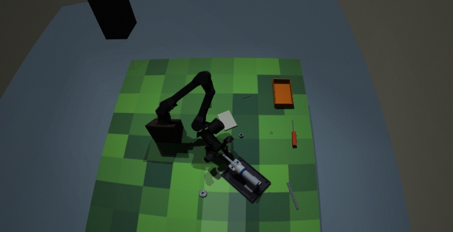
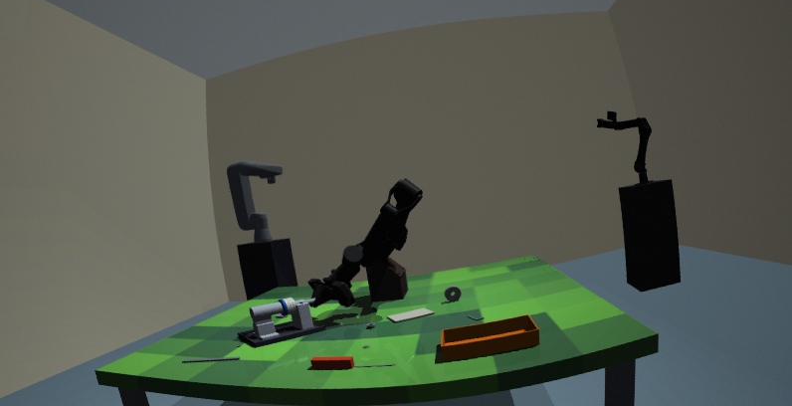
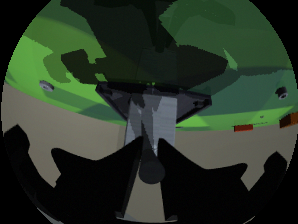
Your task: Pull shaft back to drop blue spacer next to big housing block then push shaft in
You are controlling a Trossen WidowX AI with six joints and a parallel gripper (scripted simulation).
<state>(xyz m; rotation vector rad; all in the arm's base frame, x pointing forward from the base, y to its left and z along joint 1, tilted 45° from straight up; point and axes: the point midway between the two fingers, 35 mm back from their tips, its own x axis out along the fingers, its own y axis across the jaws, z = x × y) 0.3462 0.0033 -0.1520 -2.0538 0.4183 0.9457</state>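
The shaft [image 1: 227,158] [image 3: 151,172] sticks out of the light end block [image 1: 235,165] [image 2: 302,314] [image 3: 165,112]. My gripper [image 1: 223,154] [image 2: 314,301] is shut on its outer end; the fingertips stand a little outside the block. The big grey housing [image 1: 251,179] [image 2: 266,309] is at the other end of the dark base plate [image 1: 264,184]. The blue spacer [image 1: 242,170] [image 2: 284,306] sits up in line with the shaft, beside the housing. Cream spacers [image 1: 239,168] [image 2: 290,305] sit between it and the end block. The spacers are hidden in the wrist view.
A cream slab [image 1: 227,121] [image 2: 411,315] and a small nut [image 1: 241,135] [image 2: 370,325] lie near the arm. An orange tray [image 1: 282,94] [image 2: 490,340], a red-handled screwdriver [image 1: 293,139] [image 2: 332,363] and a grey bar [image 1: 292,195] lie farther out. A grey ring [image 1: 202,193] lies beside the fixture.
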